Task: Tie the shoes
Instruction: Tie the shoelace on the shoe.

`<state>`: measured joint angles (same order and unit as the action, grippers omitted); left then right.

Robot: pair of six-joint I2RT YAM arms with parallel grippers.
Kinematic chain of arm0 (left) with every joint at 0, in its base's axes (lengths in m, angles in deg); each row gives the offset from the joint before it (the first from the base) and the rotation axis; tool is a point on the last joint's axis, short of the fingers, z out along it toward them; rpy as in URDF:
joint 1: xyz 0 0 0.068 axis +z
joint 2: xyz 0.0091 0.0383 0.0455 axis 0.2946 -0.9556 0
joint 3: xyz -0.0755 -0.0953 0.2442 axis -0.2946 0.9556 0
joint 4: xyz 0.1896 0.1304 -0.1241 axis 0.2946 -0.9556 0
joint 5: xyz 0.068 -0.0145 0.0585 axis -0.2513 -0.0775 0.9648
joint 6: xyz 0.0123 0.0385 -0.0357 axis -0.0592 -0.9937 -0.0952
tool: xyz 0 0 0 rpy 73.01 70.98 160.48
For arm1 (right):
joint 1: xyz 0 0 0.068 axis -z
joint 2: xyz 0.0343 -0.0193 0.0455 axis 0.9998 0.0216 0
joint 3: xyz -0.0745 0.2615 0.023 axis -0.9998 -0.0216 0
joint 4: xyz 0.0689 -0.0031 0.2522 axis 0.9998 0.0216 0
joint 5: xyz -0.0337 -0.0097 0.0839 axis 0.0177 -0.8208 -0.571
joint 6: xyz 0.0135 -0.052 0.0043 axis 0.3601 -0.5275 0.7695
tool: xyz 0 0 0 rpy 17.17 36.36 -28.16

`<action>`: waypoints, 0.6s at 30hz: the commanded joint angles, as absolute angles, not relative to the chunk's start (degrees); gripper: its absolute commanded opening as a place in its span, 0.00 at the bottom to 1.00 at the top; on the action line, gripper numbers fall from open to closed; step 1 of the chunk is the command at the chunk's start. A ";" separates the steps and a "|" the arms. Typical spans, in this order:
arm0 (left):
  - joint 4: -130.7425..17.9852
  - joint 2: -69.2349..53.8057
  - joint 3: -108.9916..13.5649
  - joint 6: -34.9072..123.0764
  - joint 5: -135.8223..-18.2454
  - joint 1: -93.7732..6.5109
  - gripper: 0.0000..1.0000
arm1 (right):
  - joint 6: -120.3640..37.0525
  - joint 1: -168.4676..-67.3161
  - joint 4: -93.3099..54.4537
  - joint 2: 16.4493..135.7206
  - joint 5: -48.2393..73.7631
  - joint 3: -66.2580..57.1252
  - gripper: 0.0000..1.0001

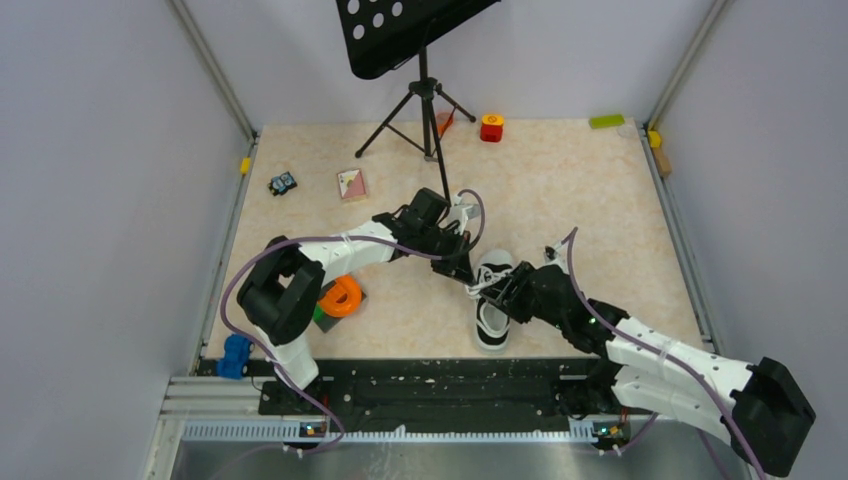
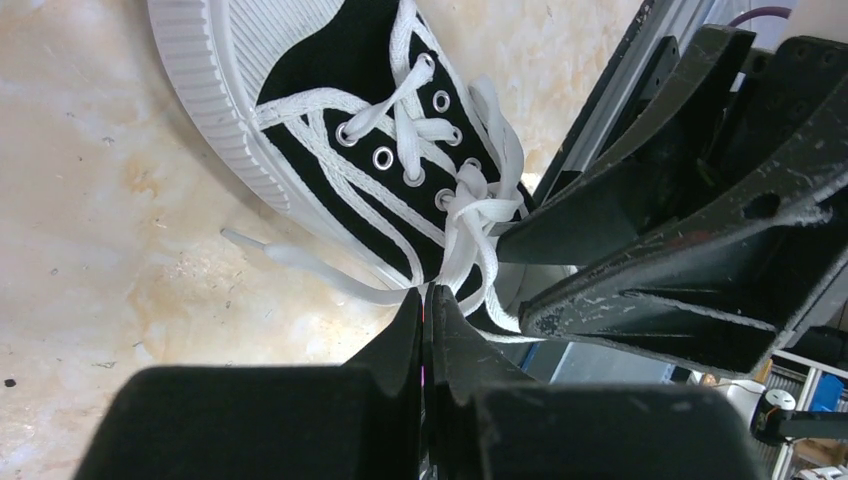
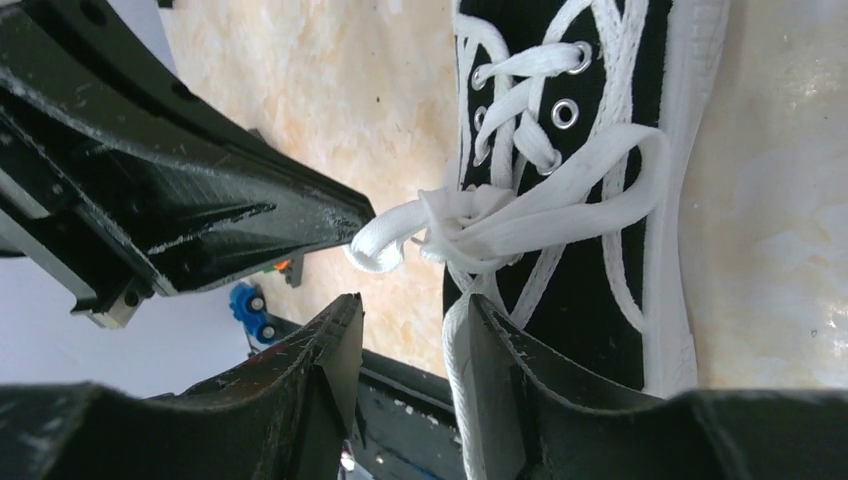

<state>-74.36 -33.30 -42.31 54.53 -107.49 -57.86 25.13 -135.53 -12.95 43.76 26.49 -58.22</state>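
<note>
The left gripper point(image 2: 427, 300) is clenched tight, its two fingertips pressed together on a strand of the white laces point(image 2: 470, 210) right beside the knot. Its wrist tips down toward the table point(image 1: 580, 200). Behind it the forearm runs back leftward to a raised, sharply bent elbow, which then drops to the base at the near left. The right gripper point(image 3: 412, 310) comes in from the opposite side with its jaws released. One loose lace strand hangs down through the gap along the inner face of one finger, with nothing squeezed. That arm is sharply bent, running from its base on the near rail rightward to the elbow at the near right, then slanting back up and leftward to the shoe. The two grippers' tips almost meet over the bunched knot, close together but not quite touching. The black sneaker point(image 1: 490, 320) with its white sole sits flat on the table near the middle, just ahead of the arms' mounting rail. It lies lengthwise between near and far, with the grippers crowded over its far half. Farther out, an orange ring point(image 1: 342, 295) sits under the left elbow, and a black music stand point(image 1: 420, 30) stands at the back.
</note>
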 commanded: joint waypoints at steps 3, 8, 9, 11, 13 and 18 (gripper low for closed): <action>-74.21 -33.04 -43.29 52.95 -109.72 -57.12 0.00 | 29.35 -135.62 -18.28 44.58 30.24 -59.46 0.44; -74.13 -33.04 -42.98 52.72 -110.40 -57.06 0.00 | 29.91 -135.41 -19.57 45.43 30.57 -60.08 0.41; -74.13 -33.03 -42.90 52.73 -110.56 -57.04 0.00 | 30.03 -135.17 -19.52 45.52 30.60 -60.22 0.40; -73.89 -32.99 -42.70 52.81 -110.61 -57.05 0.00 | 30.06 -134.48 -21.04 46.15 30.19 -60.17 0.39; -73.72 -32.88 -42.53 52.81 -110.78 -57.03 0.00 | 30.10 -134.09 -21.60 46.84 29.79 -60.27 0.38; -73.42 -32.94 -42.16 53.15 -110.95 -57.06 0.00 | 30.49 -133.49 -22.49 48.29 28.92 -60.75 0.36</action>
